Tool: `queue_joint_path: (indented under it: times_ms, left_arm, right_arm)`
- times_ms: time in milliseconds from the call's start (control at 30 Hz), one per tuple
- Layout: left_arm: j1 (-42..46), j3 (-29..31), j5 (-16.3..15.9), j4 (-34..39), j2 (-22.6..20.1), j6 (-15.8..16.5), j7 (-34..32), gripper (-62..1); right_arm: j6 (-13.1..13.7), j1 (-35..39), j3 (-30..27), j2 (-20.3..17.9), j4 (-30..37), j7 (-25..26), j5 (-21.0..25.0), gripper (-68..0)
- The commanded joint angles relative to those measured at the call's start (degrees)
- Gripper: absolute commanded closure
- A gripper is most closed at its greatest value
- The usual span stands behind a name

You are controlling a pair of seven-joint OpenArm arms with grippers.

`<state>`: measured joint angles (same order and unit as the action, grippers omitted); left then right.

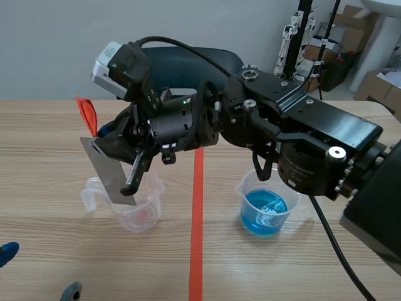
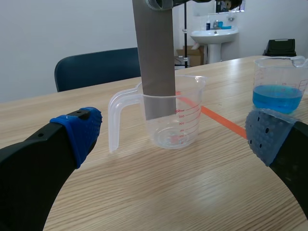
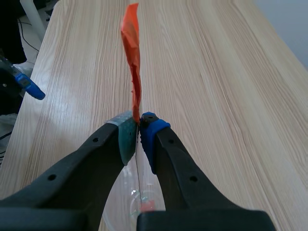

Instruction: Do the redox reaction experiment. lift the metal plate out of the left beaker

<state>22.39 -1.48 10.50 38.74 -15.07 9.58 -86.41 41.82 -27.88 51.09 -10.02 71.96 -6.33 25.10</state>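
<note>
Grey strip, scene view: your metal plate (image 1: 108, 170) leans tilted, its lower end inside the left beaker (image 1: 139, 216). Its upper end, with the orange tab (image 1: 88, 114), is up at the right arm (image 1: 282, 132), which reaches across the middle to hold it.
Blue liquid, scene view: the second beaker (image 1: 266, 210) sits under that arm, apart from the plate.
Left wrist view: your left gripper (image 2: 173, 134) sits low by the desk (image 2: 144, 197), fingers spread wide and holding nothing, facing the left beaker. The plate's foot shows through the clear wall, so it is not out yet.
Right wrist view: the right gripper (image 3: 139, 132) has its fingers pinching the plate's top edge just below the tab. That's a high grip, likely so the pads never enter the beaker.
Next move: you want a straight rise until the foot passes the rim.
</note>
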Motion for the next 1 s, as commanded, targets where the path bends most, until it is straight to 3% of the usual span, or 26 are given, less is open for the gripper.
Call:
queue_joint_path:
  times_ms: [0, 200, 600, 967]
  left_arm:
    - [0.46, 0.09, -0.39, 0.44, 0.11, -0.04, -2.62, -62.3]
    - [0.46, 0.09, -0.37, 0.44, 0.11, -0.04, -2.62, -62.3]
    - [0.46, 0.09, -0.37, 0.44, 0.11, -0.04, -2.62, -62.3]
    - [0.46, 0.09, -0.37, 0.44, 0.09, -0.04, -2.62, -62.3]
  right_arm:
    - [0.24, -1.03, -0.20, 0.15, 1.64, -0.33, 1.07, -0.6]
    - [0.20, -1.03, -1.05, -0.33, 4.37, -4.74, 5.33, -0.6]
    - [-0.22, -1.07, -4.98, -0.33, 10.97, -11.74, 6.93, -0.6]
    - [-1.97, -1.38, -9.20, -0.31, 17.79, -20.46, 15.58, -0.6]
